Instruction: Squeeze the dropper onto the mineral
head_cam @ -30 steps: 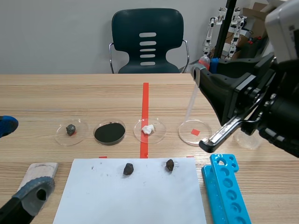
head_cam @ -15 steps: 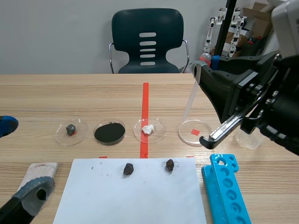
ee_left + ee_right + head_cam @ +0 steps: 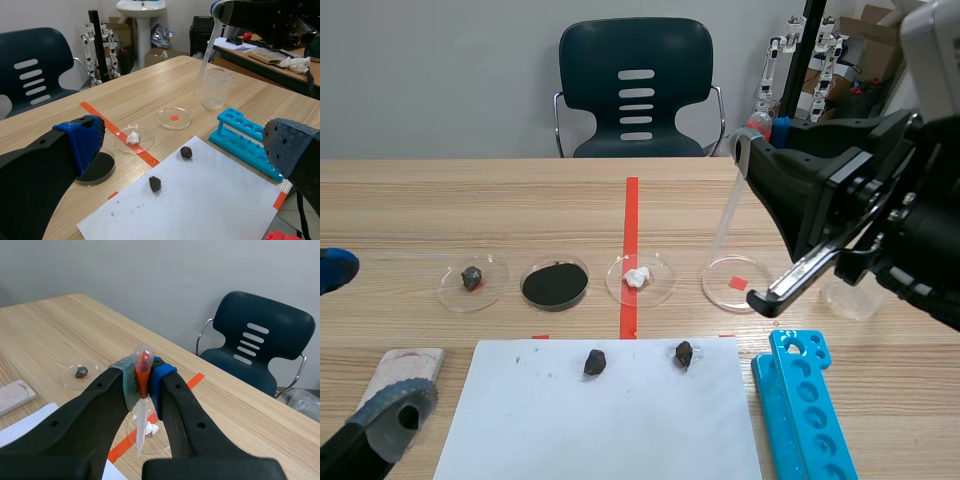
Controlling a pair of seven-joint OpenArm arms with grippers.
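Note:
My right gripper [image 3: 744, 152] is shut on a clear dropper [image 3: 728, 215], held high over the table's right half. The dropper's bulb with red liquid [image 3: 143, 361] is pressed between the pads, and its tube hangs down above the empty dish with a red mark [image 3: 736, 283]. Two dark mineral lumps [image 3: 595, 362] [image 3: 684, 352] lie on a white sheet [image 3: 600, 420]. A white mineral [image 3: 638, 277] and a grey one [image 3: 471, 277] sit in dishes. My left gripper [image 3: 186, 145] stands open high at the table's near left corner, nothing between its fingers.
A dish of black powder [image 3: 555, 284] sits left of the red tape line. A blue tube rack [image 3: 805, 410] lies at the near right, a clear beaker [image 3: 850, 295] behind it. A pale block [image 3: 405, 365] lies by the left gripper. A dark chair [image 3: 636, 90] stands behind the table.
The right arm with the dropper has held almost still. The left arm has not moved.

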